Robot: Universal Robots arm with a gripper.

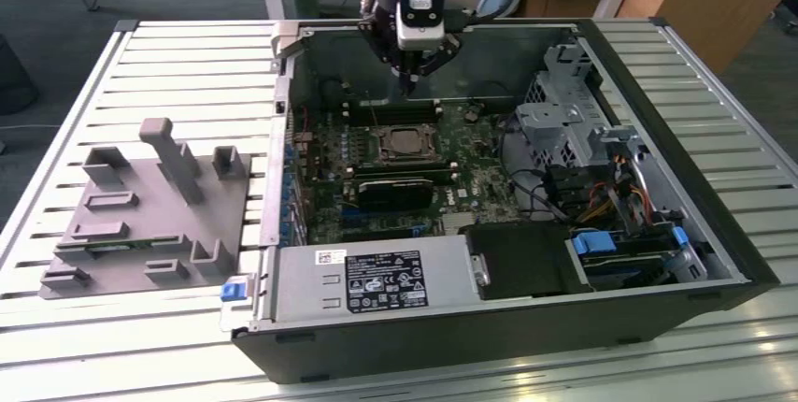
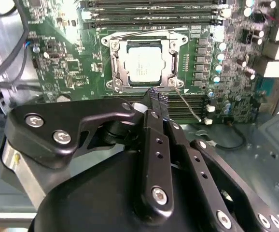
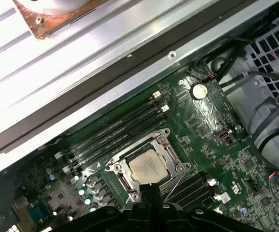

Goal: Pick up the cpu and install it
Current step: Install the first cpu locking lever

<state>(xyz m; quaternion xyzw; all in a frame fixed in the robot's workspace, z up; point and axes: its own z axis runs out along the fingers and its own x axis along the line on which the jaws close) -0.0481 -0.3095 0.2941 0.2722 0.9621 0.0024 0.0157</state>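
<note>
Cpu (image 2: 142,65) sits flat in motherboard socket (image 2: 115,63), one chip, seated inside metal frame, so judged already placed. Hand (image 2: 157,99) hovers well above socket inside computer case (image 1: 698,234), fingers pressed together, gripping nothing. One grey fixture (image 1: 144,224) rests on tabletop (image 1: 187,65) beside case, well apart from socket.

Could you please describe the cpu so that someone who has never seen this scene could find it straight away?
Look inside the open computer case at the green motherboard. Near its middle, between rows of long dark memory slots, sits a metal-framed socket. The cpu is the flat square in that frame, the one plain silvery-grey plate among dark parts.
</note>
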